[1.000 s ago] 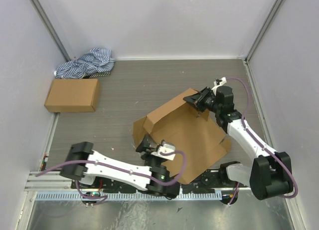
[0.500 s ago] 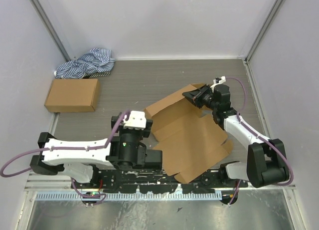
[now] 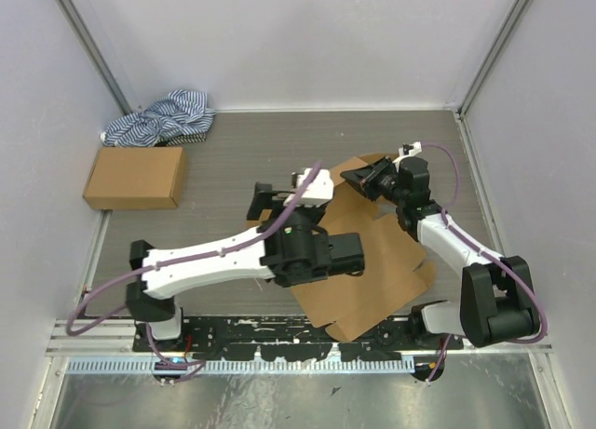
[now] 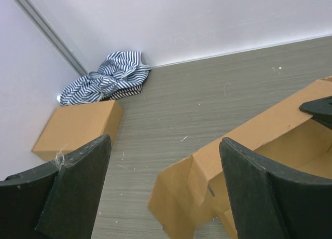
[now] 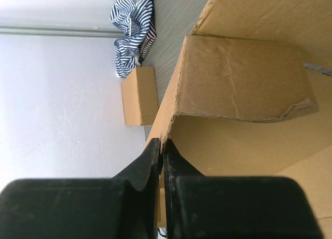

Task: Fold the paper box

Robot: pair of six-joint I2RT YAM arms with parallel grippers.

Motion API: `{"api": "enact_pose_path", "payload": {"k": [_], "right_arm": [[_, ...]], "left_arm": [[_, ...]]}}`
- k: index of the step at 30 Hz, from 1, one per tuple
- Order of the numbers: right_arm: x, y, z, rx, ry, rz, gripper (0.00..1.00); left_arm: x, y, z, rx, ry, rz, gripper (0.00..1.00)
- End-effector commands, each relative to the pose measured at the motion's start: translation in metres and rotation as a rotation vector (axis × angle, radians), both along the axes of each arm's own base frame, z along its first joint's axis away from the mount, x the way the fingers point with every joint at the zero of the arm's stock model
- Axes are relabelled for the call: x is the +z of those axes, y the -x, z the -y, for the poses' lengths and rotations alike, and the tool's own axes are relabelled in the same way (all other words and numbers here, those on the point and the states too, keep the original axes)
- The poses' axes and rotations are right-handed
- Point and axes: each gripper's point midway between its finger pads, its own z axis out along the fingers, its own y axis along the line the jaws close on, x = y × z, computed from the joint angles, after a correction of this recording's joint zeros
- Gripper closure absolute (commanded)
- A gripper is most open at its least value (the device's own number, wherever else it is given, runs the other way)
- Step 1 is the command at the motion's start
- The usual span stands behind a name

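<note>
The grey wood-grain table (image 3: 233,150) fills my overhead view, walled in white on three sides. On it, right of centre and reaching down to the near edge, lies the paper box (image 3: 377,261). It is plain brown cardboard, mostly spread flat, with its far panel standing up and a side flap bent inward.

My left arm (image 3: 214,257) stretches from its base at the near left diagonally across the box, so its wrist hangs over the box's left part. My right arm (image 3: 447,243) reaches up along the right side of the box and bends in toward its far edge.

Well apart from all this, against the left wall, sits a sealed brown carton (image 3: 135,178). A blue-and-white striped cloth (image 3: 163,120) is bunched in the far left corner just behind it.

The left gripper (image 4: 165,141) has its jaws spread wide with nothing between them. Through the gap I see bare table and the raised left corner of the box below. It touches no cardboard that I can see.

The right gripper (image 5: 162,145) is clamped tight on the box. Its two fingers pinch the cardboard edge where a flap folds over, though the wrist view is too tight for me to say which panel that is.
</note>
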Motion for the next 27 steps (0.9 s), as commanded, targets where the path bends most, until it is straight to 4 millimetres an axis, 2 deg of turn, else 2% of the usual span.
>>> {"api": "enact_pose_path", "payload": {"k": [1,4,8,9,10,12,13,14,16,18,22,24,27], "right_arm": [[0.020,-0.010,0.001,-0.004,0.039,0.096,0.94],[0.016,-0.011,0.000,0.002,0.040,0.089,0.94],[0.015,-0.011,0.000,0.006,0.042,0.089,0.94],[0.015,-0.011,0.000,0.006,0.043,0.090,0.94],[0.016,-0.011,0.000,0.008,0.044,0.091,0.94],[0.016,-0.012,-0.001,0.014,0.044,0.093,0.94],[0.016,-0.013,-0.001,0.015,0.043,0.095,0.94],[0.017,-0.013,-0.002,0.016,0.042,0.096,0.94],[0.017,-0.013,-0.002,0.019,0.037,0.102,0.94],[0.019,-0.013,-0.003,0.022,0.027,0.110,0.94],[0.023,-0.012,-0.004,0.025,0.007,0.133,0.93],[0.029,-0.014,-0.004,0.024,0.006,0.153,0.93],[0.041,-0.016,-0.004,0.024,0.000,0.185,0.92]], "left_arm": [[0.019,-0.016,0.012,0.053,-0.288,0.059,0.08],[0.022,-0.043,0.020,0.126,-0.278,-0.009,0.08],[0.029,-0.078,0.002,0.177,-0.087,-0.142,0.11],[0.016,-0.089,0.003,0.141,-0.105,-0.221,0.11],[0.021,-0.100,0.011,0.039,-0.004,-0.267,0.12],[0.015,-0.115,0.032,-0.242,0.185,-0.322,0.17],[0.008,-0.123,0.030,-0.321,0.315,-0.317,0.19],[0.002,-0.122,0.018,-0.379,0.417,-0.347,0.21],[0.010,-0.119,0.001,-0.477,0.559,-0.309,0.24],[0.011,-0.105,-0.013,-0.511,0.562,-0.297,0.25],[-0.026,-0.087,-0.014,-0.540,0.493,-0.419,0.23],[-0.044,-0.085,-0.014,-0.534,0.472,-0.457,0.23],[-0.053,-0.092,-0.016,-0.514,0.413,-0.472,0.22]]}}
